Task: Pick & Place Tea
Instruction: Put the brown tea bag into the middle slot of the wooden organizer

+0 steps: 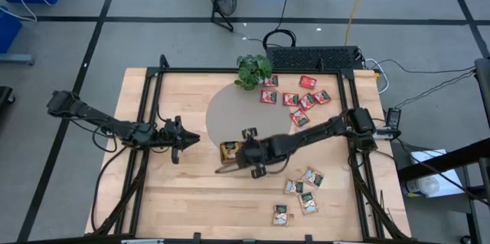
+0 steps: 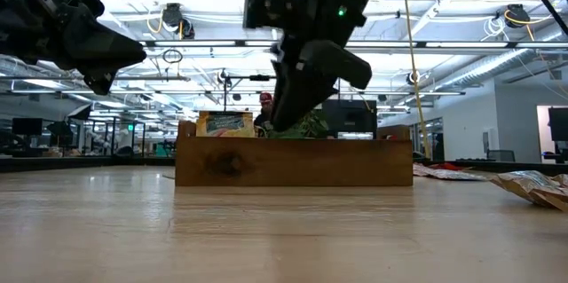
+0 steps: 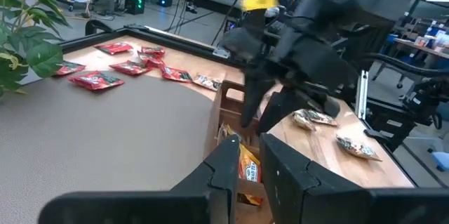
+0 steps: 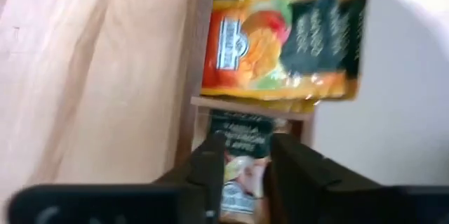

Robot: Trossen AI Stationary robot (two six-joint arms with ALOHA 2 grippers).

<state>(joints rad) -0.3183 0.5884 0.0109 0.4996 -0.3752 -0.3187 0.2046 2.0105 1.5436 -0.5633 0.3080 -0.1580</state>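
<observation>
1. Over the wooden tray (image 1: 230, 151) near the table's middle, the right gripper (image 4: 242, 155) hangs with its fingers a little apart around a pale packet (image 4: 238, 155) that sits in the compartment below; whether it grips the packet or has let go, I cannot tell.
2. An orange-yellow packet (image 4: 280, 41) already stands in the neighbouring compartment, leaning against the divider.
3. The rest of the tea lies on the table: red packets (image 1: 295, 99) near the potted plant (image 1: 253, 69), and pale packets (image 1: 300, 194) toward the near right corner.
4. To finish this step well, I judge the fingers should spread fully before the arm lifts, and the lift should go straight up so the packet is not dragged out or tipped over the divider.
5. The left gripper (image 1: 178, 138) waits just left of the tray; its fingers (image 3: 224, 175) look nearly together, holding nothing.
6. Next, a clear, separate packet is the easier pick.
</observation>
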